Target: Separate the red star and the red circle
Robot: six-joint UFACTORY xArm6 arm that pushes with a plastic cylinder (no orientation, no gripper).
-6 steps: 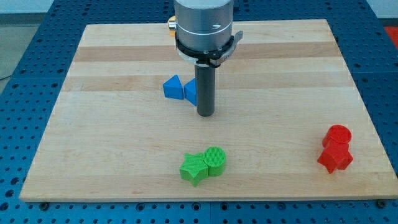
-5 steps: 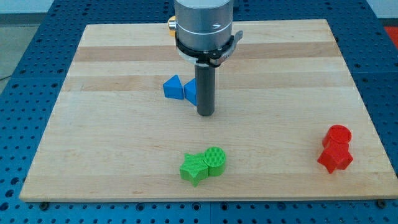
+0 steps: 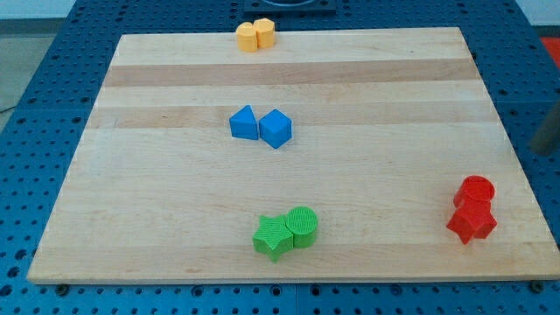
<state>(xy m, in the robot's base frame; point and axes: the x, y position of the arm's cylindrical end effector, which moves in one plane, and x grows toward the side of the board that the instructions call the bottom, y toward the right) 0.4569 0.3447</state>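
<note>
Camera view has my blurred tip at its right edge; red circle [image 3: 477, 189] touches red star [image 3: 472, 221].

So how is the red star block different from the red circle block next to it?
The red circle block has a round top, while the red star block has pointed corners. The circle sits nearer the view's top, the star nearer the bottom edge of the wooden board. The star's outline looks a little wider. Both share the same red and touch each other at the view's right. My tip does not clearly show.
</note>
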